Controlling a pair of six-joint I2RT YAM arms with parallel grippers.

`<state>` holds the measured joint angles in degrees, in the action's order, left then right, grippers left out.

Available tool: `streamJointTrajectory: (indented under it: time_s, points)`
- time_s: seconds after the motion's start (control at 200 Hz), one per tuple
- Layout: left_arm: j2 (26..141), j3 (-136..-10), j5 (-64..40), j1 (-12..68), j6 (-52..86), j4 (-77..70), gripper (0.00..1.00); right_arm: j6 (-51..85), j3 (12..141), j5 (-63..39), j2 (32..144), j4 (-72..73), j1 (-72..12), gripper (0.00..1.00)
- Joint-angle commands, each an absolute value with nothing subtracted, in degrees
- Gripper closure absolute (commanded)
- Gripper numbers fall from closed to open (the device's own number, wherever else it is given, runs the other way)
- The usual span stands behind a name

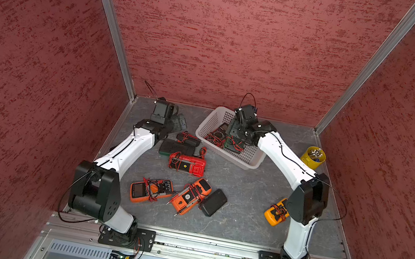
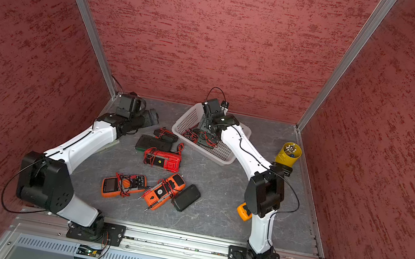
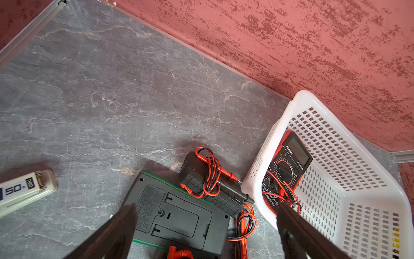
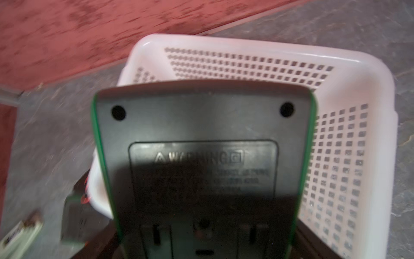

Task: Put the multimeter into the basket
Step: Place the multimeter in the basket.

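Now our right gripper [image 1: 237,138] clamps a meter [image 4: 201,157] over the basket [image 4: 246,44] at one o'clock. We should lower it before releasing; left gripper [image 3: 206,207] gapes empty.

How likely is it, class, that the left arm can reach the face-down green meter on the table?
Likely yes: the left gripper hangs open close to that meter, with nothing between them. A black lead-wrapped device and a red multimeter lie close beside it.

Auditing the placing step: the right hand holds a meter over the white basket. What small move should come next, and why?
Probably lower a little and open the right hand: its green-edged black multimeter hangs over the white perforated plastic basket, with bare floor showing beside the black-and-red multimeter lying inside.
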<state>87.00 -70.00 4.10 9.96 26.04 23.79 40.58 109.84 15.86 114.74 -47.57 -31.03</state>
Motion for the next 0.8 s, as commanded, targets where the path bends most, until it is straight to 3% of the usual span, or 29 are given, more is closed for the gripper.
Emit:
streamJointTrajectory:
  time_s: [0.0, 0.25, 0.626, 0.797]
  points:
    - [88.04, -71.62, 1.3, 9.32, 24.23, 22.02, 0.0, 45.38, 115.42, 19.42, 118.56, -46.8, -29.03, 0.75]
    - [90.99, -73.28, -1.2, 8.92, 23.64, 21.79, 0.0, 48.44, 125.66, 22.93, 129.31, -51.08, -28.13, 0.69]
    - [92.48, -73.83, -2.09, 8.68, 23.49, 21.79, 0.0, 54.75, 125.48, 20.91, 134.76, -53.26, -27.93, 0.58]
    - [92.54, -73.74, -1.93, 8.35, 23.18, 22.02, 0.0, 55.98, 125.31, 18.85, 136.78, -53.61, -27.94, 0.48]
